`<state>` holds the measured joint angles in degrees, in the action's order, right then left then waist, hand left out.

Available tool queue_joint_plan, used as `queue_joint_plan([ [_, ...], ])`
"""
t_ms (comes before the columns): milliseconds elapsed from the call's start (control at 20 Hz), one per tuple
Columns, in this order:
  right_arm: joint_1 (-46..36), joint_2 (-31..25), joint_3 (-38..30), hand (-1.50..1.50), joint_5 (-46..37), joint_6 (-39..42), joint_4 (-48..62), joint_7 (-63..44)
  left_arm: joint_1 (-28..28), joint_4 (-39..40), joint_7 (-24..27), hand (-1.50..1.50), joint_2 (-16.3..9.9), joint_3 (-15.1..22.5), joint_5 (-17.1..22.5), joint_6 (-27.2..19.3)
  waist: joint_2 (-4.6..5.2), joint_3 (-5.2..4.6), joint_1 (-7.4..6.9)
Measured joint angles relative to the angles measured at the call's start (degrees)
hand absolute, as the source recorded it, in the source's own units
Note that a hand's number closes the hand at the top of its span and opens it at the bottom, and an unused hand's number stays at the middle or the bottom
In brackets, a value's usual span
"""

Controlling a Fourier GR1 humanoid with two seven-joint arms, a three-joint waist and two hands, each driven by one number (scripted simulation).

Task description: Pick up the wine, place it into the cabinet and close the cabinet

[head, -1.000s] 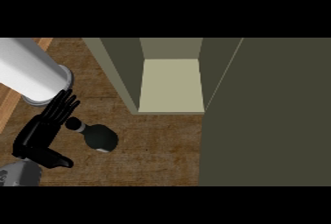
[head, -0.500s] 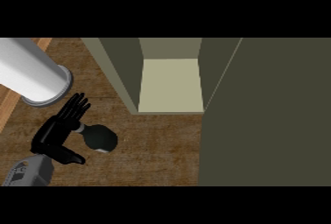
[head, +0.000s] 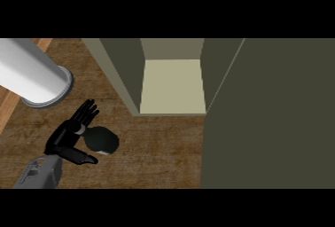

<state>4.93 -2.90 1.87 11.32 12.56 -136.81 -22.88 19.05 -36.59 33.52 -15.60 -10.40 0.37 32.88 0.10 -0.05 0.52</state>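
Note:
The wine bottle (head: 103, 140) stands upright on the wooden counter, showing as a dark round top from above. My left hand (head: 65, 136) is against the bottle's left side. Its fingers (head: 85, 114) point straight away from me and its thumb (head: 81, 158) sticks out below the bottle, so the hand is open. The cabinet (head: 171, 86) stands beyond and to the right, with a pale inner shelf showing. Its dark olive door (head: 271, 115) is swung wide open at the right. My right hand does not show.
A large white cylinder (head: 29, 71) with a grey rim lies at the upper left, close to the fingertips. A lighter wooden strip (head: 9, 108) marks the counter's left edge. Brown counter (head: 163, 150) lies between the bottle and the door.
My left hand has shifted right, up to the bottle. The bottle and the cabinet door have not moved.

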Motion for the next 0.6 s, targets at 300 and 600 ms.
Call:
queue_joint_plan([
  [300, 0.73, -0.64, -1.20, -1.50, 0.79, 0.55, -0.57, -0.67, 2.35, 7.00, 4.27, -1.50, 0.14, 0.90, -2.22, -2.45, 0.02, -0.01, 0.12],
  [600, -0.65, -0.49, -1.89, -1.50, 0.19, 0.91, 1.24, 0.95, 3.92, 12.59, 7.15, -1.50, 1.22, 1.26, -2.82, -3.49, 0.11, -0.04, 0.18],
])
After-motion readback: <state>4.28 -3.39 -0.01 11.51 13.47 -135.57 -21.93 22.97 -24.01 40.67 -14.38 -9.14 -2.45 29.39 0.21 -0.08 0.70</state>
